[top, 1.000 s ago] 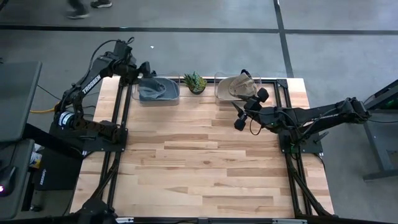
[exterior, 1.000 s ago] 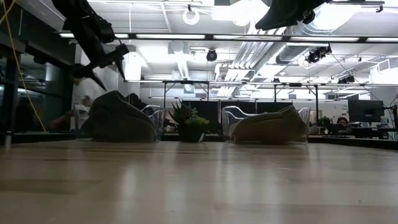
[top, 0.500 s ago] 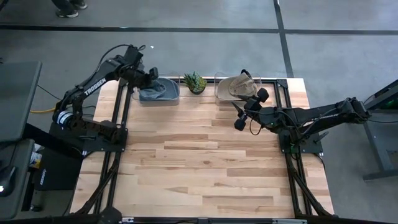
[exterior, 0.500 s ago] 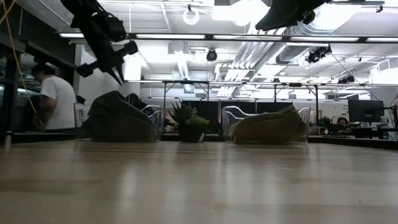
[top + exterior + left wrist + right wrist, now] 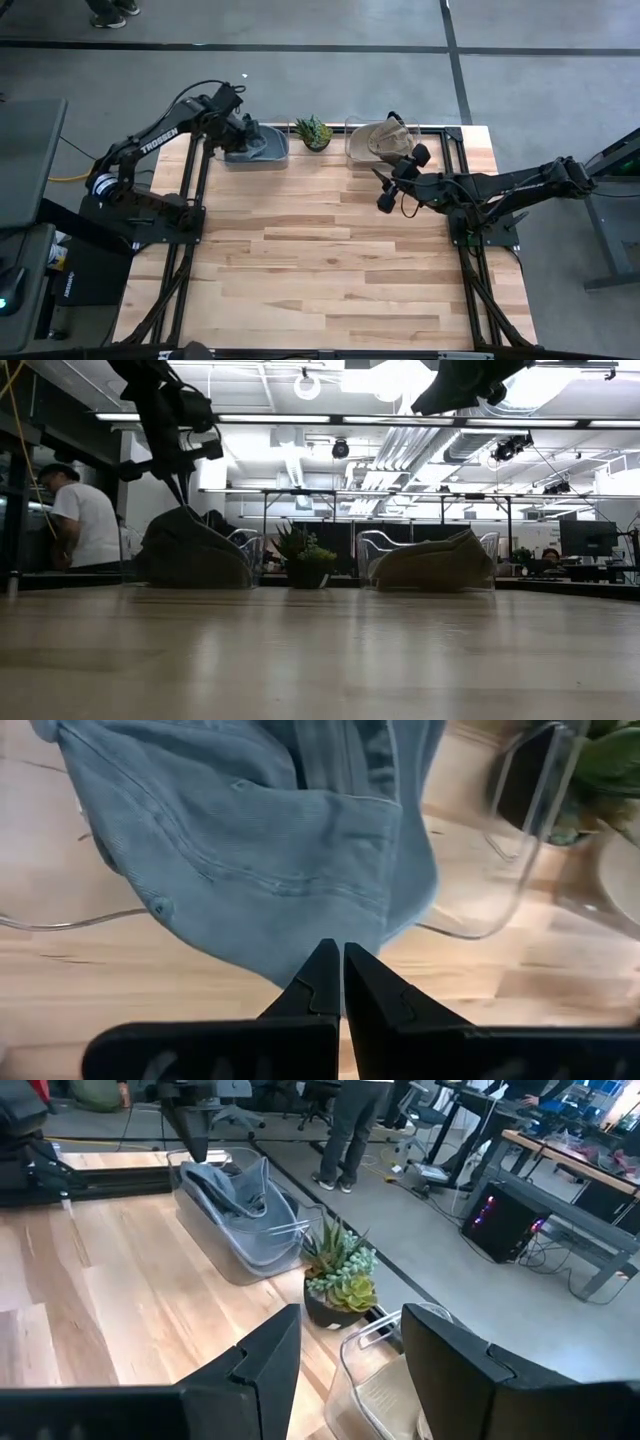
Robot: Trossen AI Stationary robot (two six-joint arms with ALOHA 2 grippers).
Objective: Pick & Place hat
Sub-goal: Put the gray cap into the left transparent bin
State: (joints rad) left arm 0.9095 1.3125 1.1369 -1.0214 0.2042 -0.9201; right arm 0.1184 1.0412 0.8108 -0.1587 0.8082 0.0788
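A blue-grey hat (image 5: 258, 148) lies in a clear bin (image 5: 284, 152) at the table's far left. It shows as a dark mound (image 5: 190, 550) in the low view. My left gripper (image 5: 337, 965) is shut and points down at the hat's top (image 5: 183, 508). A tan hat (image 5: 385, 140) lies in a second clear bin (image 5: 372, 550) at the far right. My right gripper (image 5: 380, 187) hovers open just in front of that bin, nothing between its fingers (image 5: 270, 1360). My left gripper is shut on the blue-grey hat's cloth close to one edge (image 5: 300, 960), only at the fingertips. It comes from above, pointing down. The shut tips cover the place of contact, so one layer or several does not show. The hat lies in its bin.
A small potted succulent (image 5: 314, 132) stands between the two bins at the far edge. The wide wooden tabletop (image 5: 330, 270) stretches toward the near edge. A person (image 5: 80, 520) stands beyond the table on the left, and another person (image 5: 360, 1130) shows in the room behind.
My left gripper has come down and moved toward the table's right and near edges onto the blue-grey hat, and its fingers have shut. The hat stays in its bin.
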